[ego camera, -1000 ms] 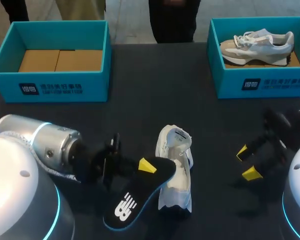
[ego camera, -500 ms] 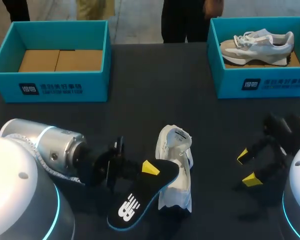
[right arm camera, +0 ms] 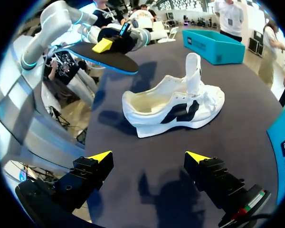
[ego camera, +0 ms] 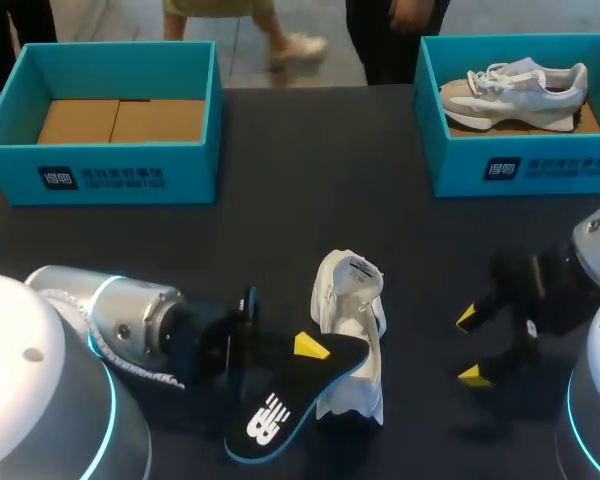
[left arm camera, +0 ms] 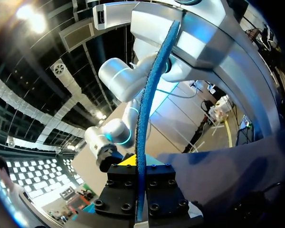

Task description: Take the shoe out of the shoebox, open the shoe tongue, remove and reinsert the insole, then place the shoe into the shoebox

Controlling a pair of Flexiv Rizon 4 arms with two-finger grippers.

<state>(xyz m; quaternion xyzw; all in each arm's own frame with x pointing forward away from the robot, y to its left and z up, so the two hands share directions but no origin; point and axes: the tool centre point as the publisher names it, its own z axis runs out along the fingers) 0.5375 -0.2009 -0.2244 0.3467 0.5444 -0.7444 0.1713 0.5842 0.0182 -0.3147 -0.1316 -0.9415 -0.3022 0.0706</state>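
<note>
Left gripper (ego camera: 302, 349): clamped on the insole (ego camera: 278, 402), one yellow tip showing on top of it. In the left wrist view the insole (left arm camera: 147, 95) runs edge-on between the two black finger blocks of the gripper (left arm camera: 137, 192), its blue rim pointing straight out ahead. Insole is black on its upper face with a white mark and a blue edge, and is held flat, up off the surface (ego camera: 310, 180).

From the right wrist view the insole (right arm camera: 102, 58) hangs clear of the shoe (right arm camera: 173, 109), beyond its heel end, not touching. In the head view its front end overlaps the shoe's opening.

Shoe (ego camera: 350, 335): white with dark side panels, upright on its sole between the two arms, outside either box. Tongue (right arm camera: 194, 71) pulled up and standing; the inside of the shoe shows pale.

Right gripper (ego camera: 470, 346): fingers spread wide, nothing between them. It sits low over the surface, well apart from the shoe, yellow tips aimed toward it. Same in its own view – gripper (right arm camera: 148, 156) wide, bare dark surface between the tips.

Far side: left shoebox (ego camera: 100, 175), teal, brown cardboard (ego camera: 120, 120) on its floor. Right shoebox (ego camera: 520, 170), teal, holds a grey-and-white shoe (ego camera: 515, 88) lying inside.
</note>
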